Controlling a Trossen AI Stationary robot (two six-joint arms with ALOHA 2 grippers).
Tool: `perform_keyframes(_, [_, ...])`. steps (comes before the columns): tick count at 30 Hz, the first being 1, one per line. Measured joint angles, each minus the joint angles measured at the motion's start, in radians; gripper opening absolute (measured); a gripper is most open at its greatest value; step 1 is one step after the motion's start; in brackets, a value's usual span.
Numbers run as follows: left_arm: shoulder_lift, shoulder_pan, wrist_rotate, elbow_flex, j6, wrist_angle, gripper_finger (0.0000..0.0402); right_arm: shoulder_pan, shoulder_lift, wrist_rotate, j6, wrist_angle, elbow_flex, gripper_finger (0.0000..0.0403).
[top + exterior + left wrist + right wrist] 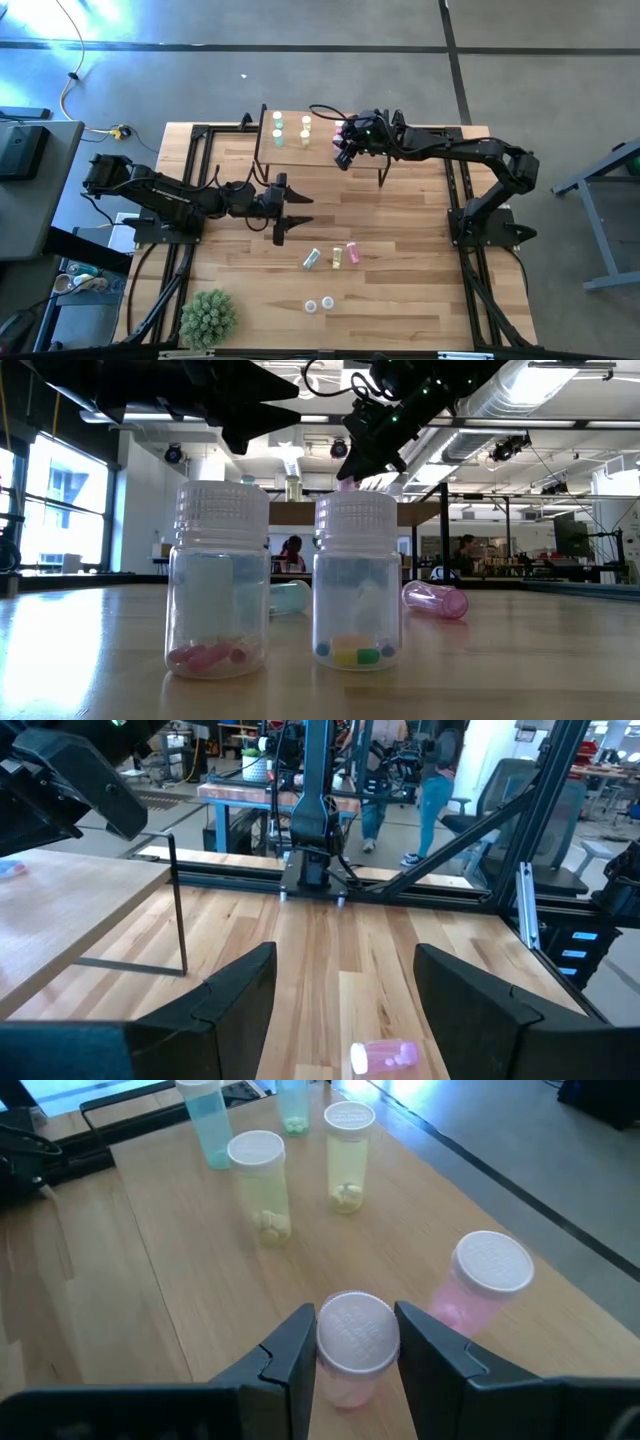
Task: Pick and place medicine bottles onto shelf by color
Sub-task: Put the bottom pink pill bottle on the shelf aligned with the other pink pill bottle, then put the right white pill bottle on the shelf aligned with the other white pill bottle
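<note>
The right gripper point(355, 1342) is pinching a translucent pink, white-capped medicine bottle point(356, 1345) upright over the small light-wood shelf point(160, 1270), just beside another pink bottle point(478, 1288) standing there. The left gripper point(296, 211) is hovering over the wooden counter point(400, 290), jaws spread.

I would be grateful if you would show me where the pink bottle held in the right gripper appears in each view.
High view: hidden under the right gripper over the shelf.
Low view: held pink bottle, top centre, beneath that gripper.
Left wrist view: not in it.
Right wrist view: bottom centre, between the fingers.
Shared landmark: the shelf.
</note>
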Motion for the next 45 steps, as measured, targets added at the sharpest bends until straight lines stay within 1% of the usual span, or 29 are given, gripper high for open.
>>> perform_keyframes(5, [0.0,0.0,0.0,0.0,0.0,0.0,0.0225,0.0,0.0,0.0,0.0,-0.007,0.0,0.0106])
perform_keyframes(8, [0.0,0.0,0.0,0.0,0.0,0.0,0.0225,0.0,0.001,0.0,0.012,-0.009,0.0,0.0113])
perform_keyframes(14, [0.0,0.0,0.0,0.0,0.0,0.0,0.0225,0.001,0.01,-0.003,0.016,-0.046,0.004,0.015])
perform_keyframes(19, [0.0,0.0,0.0,0.0,0.002,-0.006,0.0225,0.006,0.004,-0.003,0.016,-0.064,0.04,0.0173])
perform_keyframes(27, [0.0,0.0,0.0,0.0,0.002,-0.015,0.0225,0.006,-0.002,-0.003,0.011,-0.085,0.075,0.0178])
perform_keyframes(37, [0.0,0.0,0.0,0.0,0.0,-0.023,0.0225,0.008,-0.058,-0.021,-0.009,-0.209,0.12,0.0179])
perform_keyframes(41, [0.0,-0.004,0.006,0.0,-0.005,-0.038,0.0225,0.023,-0.1,-0.024,-0.01,-0.308,0.121,0.0179])
perform_keyframes(45, [0.0,-0.006,0.035,0.0,-0.008,-0.048,0.0225,0.071,-0.14,-0.025,-0.011,-0.418,0.115,0.0179])
